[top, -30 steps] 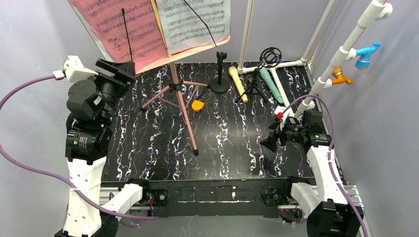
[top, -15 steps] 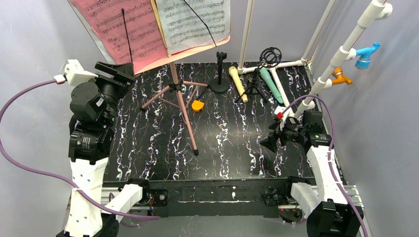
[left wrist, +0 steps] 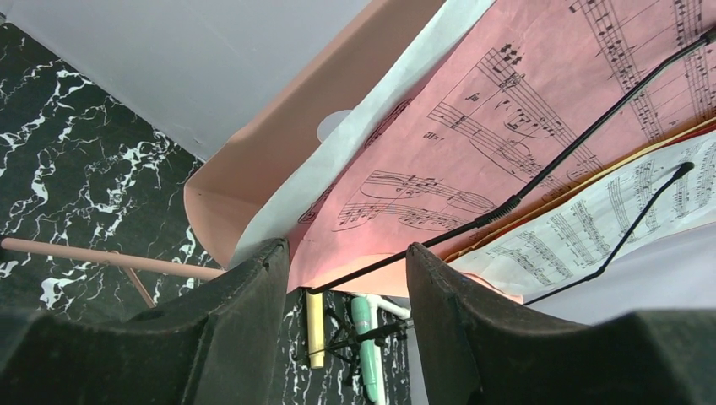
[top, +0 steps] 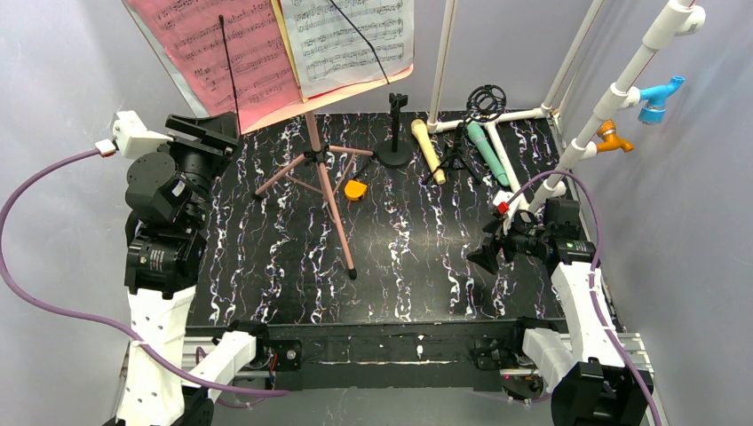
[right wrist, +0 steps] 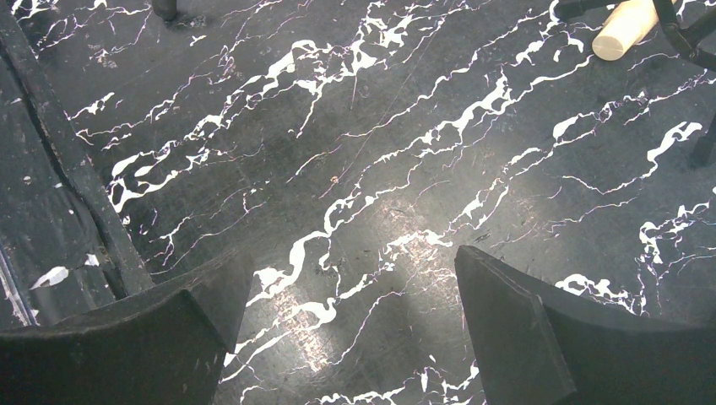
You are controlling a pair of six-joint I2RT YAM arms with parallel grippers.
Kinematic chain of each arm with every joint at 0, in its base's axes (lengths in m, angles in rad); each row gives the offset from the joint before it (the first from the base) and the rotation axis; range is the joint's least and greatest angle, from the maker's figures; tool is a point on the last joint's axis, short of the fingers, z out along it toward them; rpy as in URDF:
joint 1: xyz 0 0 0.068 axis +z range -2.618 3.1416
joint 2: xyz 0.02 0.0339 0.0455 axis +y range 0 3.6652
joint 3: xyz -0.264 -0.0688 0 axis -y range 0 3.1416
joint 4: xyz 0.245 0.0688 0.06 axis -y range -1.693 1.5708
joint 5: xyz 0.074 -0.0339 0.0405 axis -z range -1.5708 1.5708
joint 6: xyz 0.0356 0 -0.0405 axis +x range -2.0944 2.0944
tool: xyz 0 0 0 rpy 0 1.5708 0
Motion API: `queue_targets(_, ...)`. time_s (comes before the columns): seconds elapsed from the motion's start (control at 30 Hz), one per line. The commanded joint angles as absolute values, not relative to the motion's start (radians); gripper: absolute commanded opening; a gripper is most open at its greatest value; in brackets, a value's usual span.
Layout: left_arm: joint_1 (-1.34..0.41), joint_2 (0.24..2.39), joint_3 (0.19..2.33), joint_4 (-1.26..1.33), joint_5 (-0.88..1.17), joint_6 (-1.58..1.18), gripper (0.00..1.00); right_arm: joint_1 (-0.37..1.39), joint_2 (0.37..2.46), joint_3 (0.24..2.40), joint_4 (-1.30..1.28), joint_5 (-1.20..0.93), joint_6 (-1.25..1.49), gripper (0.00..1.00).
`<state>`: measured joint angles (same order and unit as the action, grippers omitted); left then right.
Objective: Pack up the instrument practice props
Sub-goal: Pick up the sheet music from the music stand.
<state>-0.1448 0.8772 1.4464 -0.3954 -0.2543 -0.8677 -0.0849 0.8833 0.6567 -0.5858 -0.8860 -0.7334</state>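
The left gripper (top: 222, 131) was raised at the far left of the table (top: 408, 266), close to the lower left corner of the pink music board (left wrist: 262, 177). In the left wrist view its two fingers (left wrist: 245, 321) stood apart with a clear gap, so this claw was released and held nothing. The bottom edge of the pink music sheet (top: 213, 53) and the lip of the board lay directly in front of that gap, a little above the fingertips. Whether the paper touched a finger, I could not tell. A thin black wire holder (top: 229, 62) crossed the pink sheet, and its lower end came down toward the gap. The white music sheet (top: 351, 40) sat on the right half of the board, away from this claw. The board stood on its pink tripod legs (top: 324, 191) at the far middle of the table.

The right gripper (top: 481, 255) hung low over the bare marbled surface near the right side, its jaws wide apart and empty. The beige microphone (top: 428, 151) and the teal microphone (top: 488, 153) lay at the far right beside a black tripod stand (top: 455, 158), well apart from this claw. Only the end of the beige one appeared in the upper corner of the right wrist view. A small orange object (top: 355, 190) lay just beside the tripod legs.
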Motion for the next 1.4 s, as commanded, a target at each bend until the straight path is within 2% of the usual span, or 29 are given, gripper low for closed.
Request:
queue_targets(0.0, -0.135, 0.866, 1.433, -0.352, -0.272, -0.884, 0.50, -0.089, 0.873, 0.663, -0.593, -0.904, -0.741, 0.98)
queue_targets(0.7, -0.129, 0.861, 1.375, -0.246, -0.234, -0.792, 0.29, -0.088, 0.870, 0.663, -0.592, -0.904, -0.741, 1.00)
queue_targets(0.83, -0.129, 0.858, 1.367, -0.226, -0.238, -0.715, 0.19, -0.089, 0.871, 0.663, -0.592, -0.904, -0.741, 1.00)
queue_targets(0.93, -0.129, 0.850, 1.356, -0.197, -0.227, -0.640, 0.00, -0.088, 0.872, 0.663, -0.592, -0.902, -0.741, 1.00)
queue_targets(1.37, -0.129, 0.777, 1.355, -0.112, -0.211, -0.323, 0.00, -0.088, 0.879, 0.661, -0.591, -0.899, -0.741, 1.00)
